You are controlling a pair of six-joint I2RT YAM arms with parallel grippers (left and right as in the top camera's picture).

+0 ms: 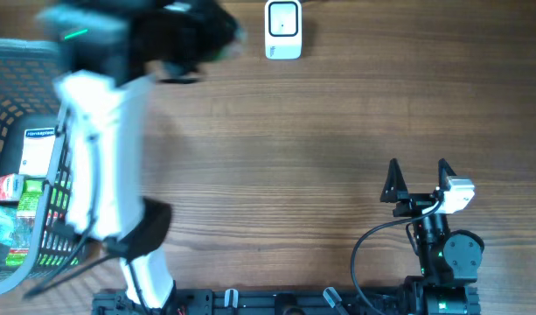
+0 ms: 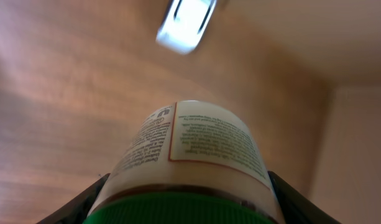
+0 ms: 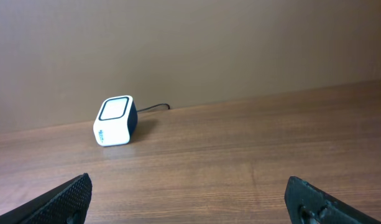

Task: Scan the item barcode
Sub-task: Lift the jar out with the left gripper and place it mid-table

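Note:
My left gripper (image 2: 188, 202) is shut on a bottle (image 2: 196, 149) with a green ribbed cap and a white printed label; a dark finger presses each side of it. In the overhead view the left gripper (image 1: 202, 37) is a dark blur at the table's far edge, just left of the white barcode scanner (image 1: 283, 29). The scanner (image 2: 185, 25) shows blurred beyond the bottle in the left wrist view. No barcode shows on the label's visible side. My right gripper (image 1: 418, 180) rests open and empty near the front right, facing the scanner (image 3: 115, 121) from afar.
A plastic basket (image 1: 14, 61) at the left edge holds several packaged goods, among them a white box (image 1: 36, 150). The left arm's white link (image 1: 97, 149) passes over the basket's right rim. The scanner's cable (image 3: 154, 107) trails toward the back wall.

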